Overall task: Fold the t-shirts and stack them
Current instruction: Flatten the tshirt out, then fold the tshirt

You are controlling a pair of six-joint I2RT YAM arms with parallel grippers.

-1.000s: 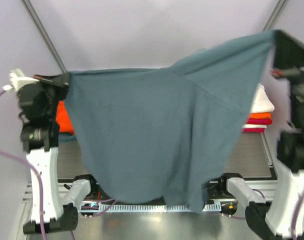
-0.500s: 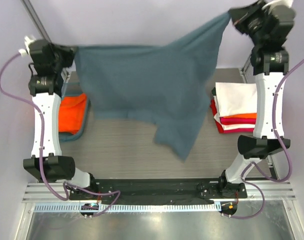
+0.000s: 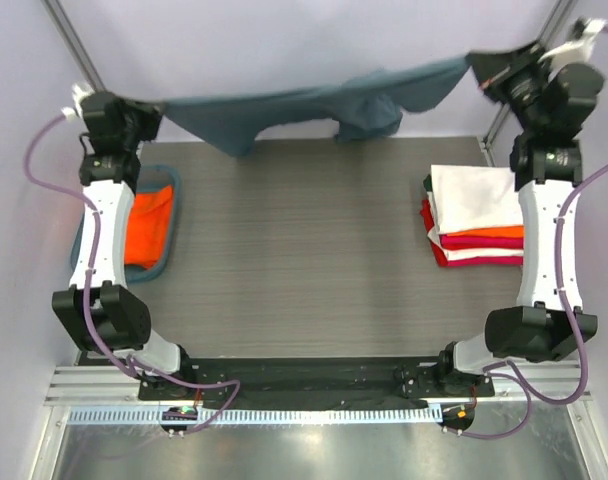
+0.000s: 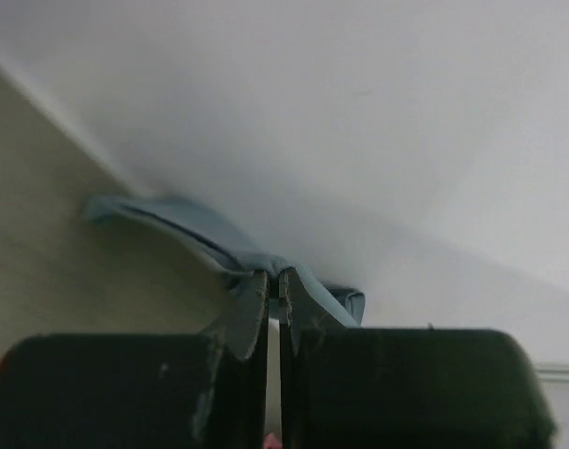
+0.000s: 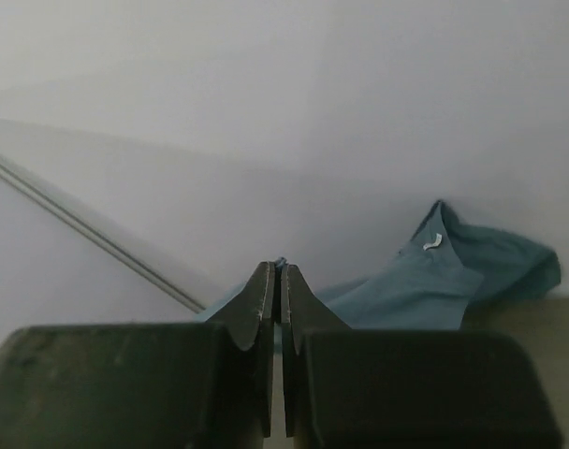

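Blue-grey shirt is held strung over the far edge of the table, corners pinched in the closed left gripper and right gripper; both should be lowered evenly, under tension, so it's laid flat.

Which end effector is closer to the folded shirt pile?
Right. The right end effector, gripping the blue-grey shirt, hangs beyond the folded stack; the left end effector grips it far across the table.
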